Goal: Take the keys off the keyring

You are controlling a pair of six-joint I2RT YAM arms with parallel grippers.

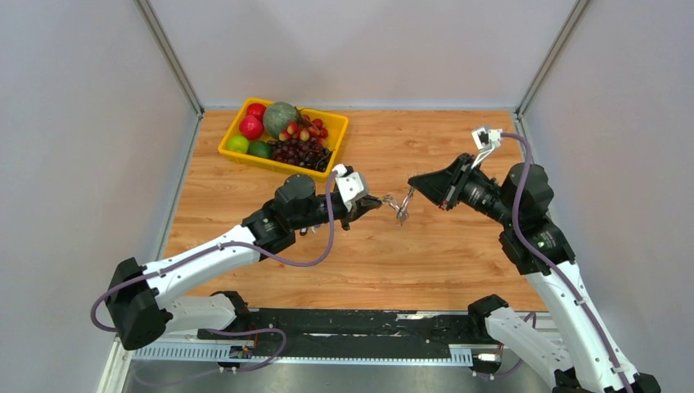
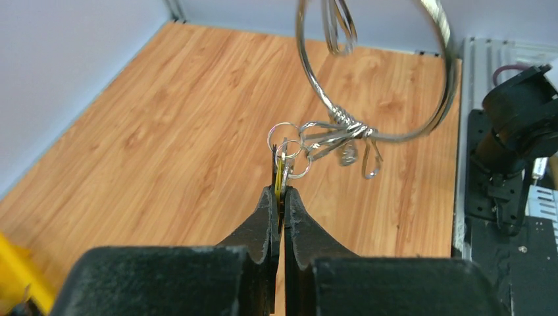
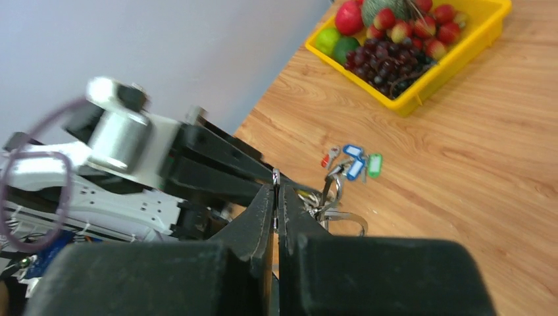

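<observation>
The keyring [image 2: 349,122], a large thin silver wire loop, hangs in the air between my two grippers [image 1: 401,205]. My left gripper [image 2: 281,191] is shut on a yellow-tagged key [image 2: 281,175] that hangs from small rings on the loop. My right gripper [image 3: 276,187] is shut on the keyring's wire [image 3: 276,175]. In the top view the left gripper [image 1: 380,201] and right gripper [image 1: 412,190] face each other over the table's middle. Several loose keys [image 3: 353,161] with blue, red and green tags lie on the wood below.
A yellow bin [image 1: 337,124] of fruit stands at the back left; it also shows in the right wrist view [image 3: 428,89]. The wooden table [image 1: 458,254] has grey walls on three sides. The right arm's black base [image 2: 507,131] is beyond the table edge.
</observation>
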